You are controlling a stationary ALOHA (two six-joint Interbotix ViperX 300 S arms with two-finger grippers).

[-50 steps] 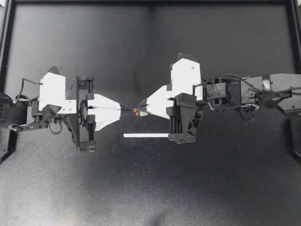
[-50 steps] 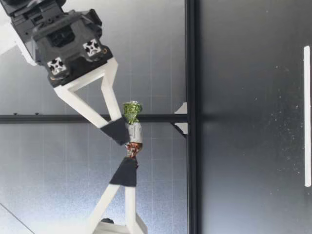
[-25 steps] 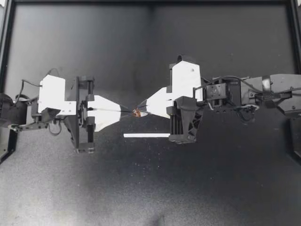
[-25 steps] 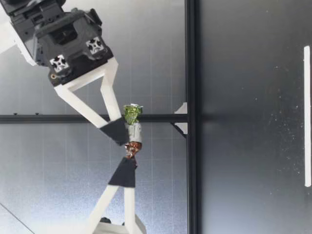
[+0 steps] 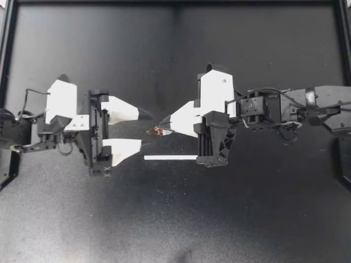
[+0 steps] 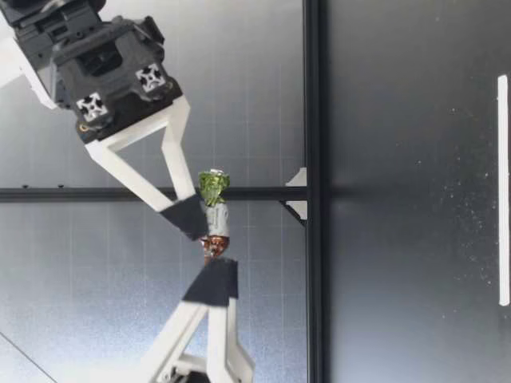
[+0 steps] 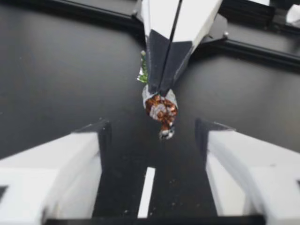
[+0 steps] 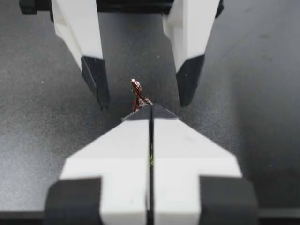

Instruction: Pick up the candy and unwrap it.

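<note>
Black and matte, the table (image 5: pixel 175 219) is spreading wide under both arms, and you are getting broad bare stretches of it on either side of the line the arms make. A dark frame (image 5: pixel 7 109) is running along its edges, and in the low view a pale gridded backdrop (image 6: pixel 80 263) is standing behind the work.

Your right gripper (image 5: pixel 162 122) is reaching in to about the middle, its white fingers pressed together and pinching the candy (image 5: pixel 158 131). Your left gripper (image 5: pixel 145 129) is facing it tip to tip with its jaws spread wide. In the right wrist view its dark pads (image 8: pixel 96 79) are standing on either side of the candy's near end without touching it.

The candy is hanging in the air well above the table. Its long axis is lying level, running from one gripper toward the other. The green twisted end (image 6: pixel 212 185) is pointing back along your right gripper, and the brown foil end (image 7: pixel 161 107) is sticking out toward your left gripper, tapering to a small twist.

A thin white strip (image 5: pixel 170 157) is lying flat on the table just beside the grippers, parallel to the candy's axis.
</note>
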